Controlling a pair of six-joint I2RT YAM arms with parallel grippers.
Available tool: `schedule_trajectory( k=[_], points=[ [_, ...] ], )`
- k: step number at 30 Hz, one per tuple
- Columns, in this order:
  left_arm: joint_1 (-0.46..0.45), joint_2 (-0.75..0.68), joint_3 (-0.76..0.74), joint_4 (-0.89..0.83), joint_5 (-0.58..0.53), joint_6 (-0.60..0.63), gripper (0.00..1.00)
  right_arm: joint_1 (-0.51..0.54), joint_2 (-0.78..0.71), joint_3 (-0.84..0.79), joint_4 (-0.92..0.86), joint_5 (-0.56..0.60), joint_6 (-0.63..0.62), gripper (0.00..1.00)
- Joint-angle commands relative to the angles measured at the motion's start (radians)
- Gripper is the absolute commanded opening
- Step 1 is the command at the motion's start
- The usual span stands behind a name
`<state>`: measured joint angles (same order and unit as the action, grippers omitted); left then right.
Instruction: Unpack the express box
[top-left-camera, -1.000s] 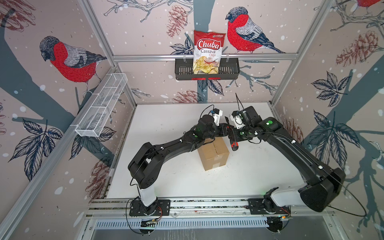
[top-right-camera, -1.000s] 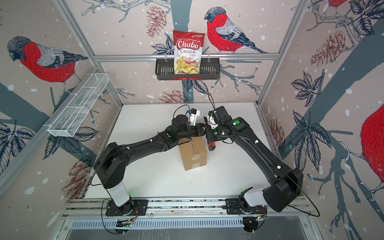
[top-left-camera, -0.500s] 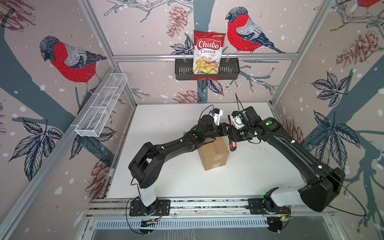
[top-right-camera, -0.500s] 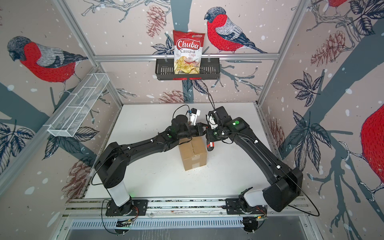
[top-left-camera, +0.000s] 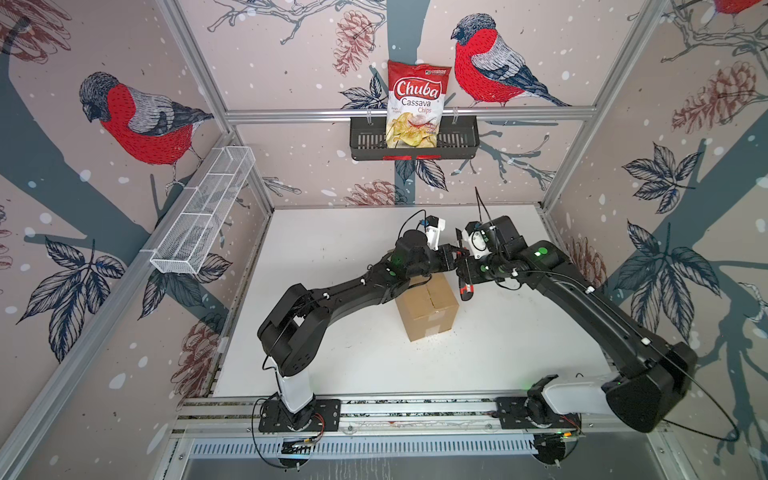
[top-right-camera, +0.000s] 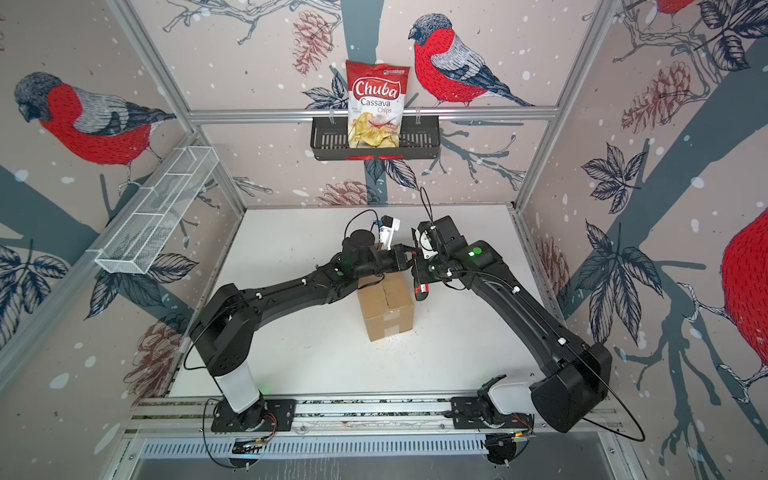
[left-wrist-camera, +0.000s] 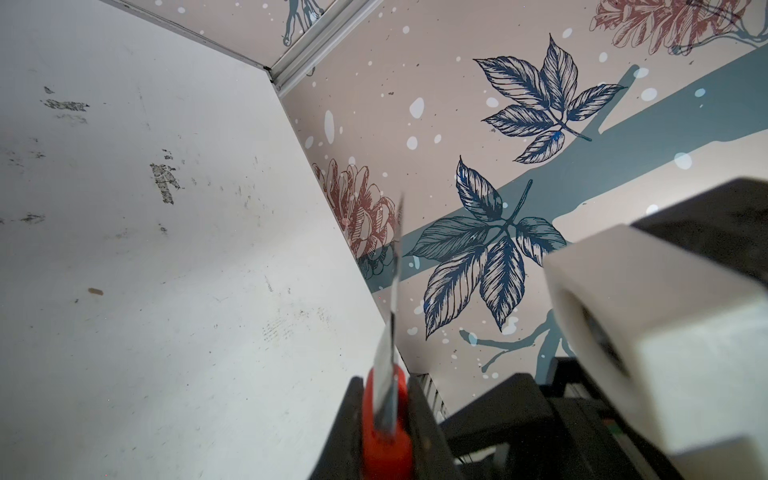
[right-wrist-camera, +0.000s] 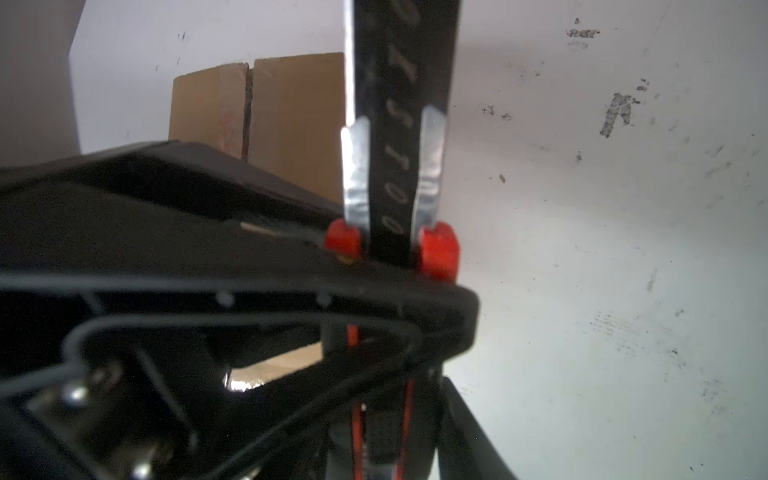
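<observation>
Near brown cardboard box (top-left-camera: 428, 309): L fingers (left-wrist-camera: 345, 428) clamp red cutter (left-wrist-camera: 384, 444); R fingers (top-left-camera: 468, 269) unclear.

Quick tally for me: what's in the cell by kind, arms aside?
box: 1
knife: 1
chip bag: 1
baskets: 2 (black basket, wire basket)
total: 5
</observation>
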<state>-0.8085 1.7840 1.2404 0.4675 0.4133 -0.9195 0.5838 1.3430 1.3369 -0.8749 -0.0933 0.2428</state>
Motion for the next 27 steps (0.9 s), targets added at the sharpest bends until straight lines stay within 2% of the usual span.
schedule_trajectory(
  k=[1,8,17,21,24,27],
  points=[
    [-0.003,-0.001,0.004,0.102,0.026,-0.023,0.0,0.004,-0.004,-0.006,0.095,-0.024,0.024,0.4],
    [0.001,-0.005,-0.003,0.133,0.02,-0.055,0.0,0.004,-0.015,-0.033,0.144,0.014,0.052,0.47],
    [0.002,-0.005,-0.024,0.158,0.001,-0.085,0.0,0.006,-0.081,-0.086,0.243,0.077,0.092,0.47],
    [0.002,-0.001,-0.027,0.172,0.001,-0.098,0.0,0.005,-0.085,-0.094,0.257,0.073,0.086,0.41],
    [0.002,0.002,-0.03,0.182,0.001,-0.109,0.0,0.006,-0.08,-0.096,0.254,0.064,0.079,0.41],
    [0.002,0.004,-0.029,0.191,0.002,-0.116,0.0,0.007,-0.08,-0.107,0.264,0.054,0.078,0.47]
  ],
)
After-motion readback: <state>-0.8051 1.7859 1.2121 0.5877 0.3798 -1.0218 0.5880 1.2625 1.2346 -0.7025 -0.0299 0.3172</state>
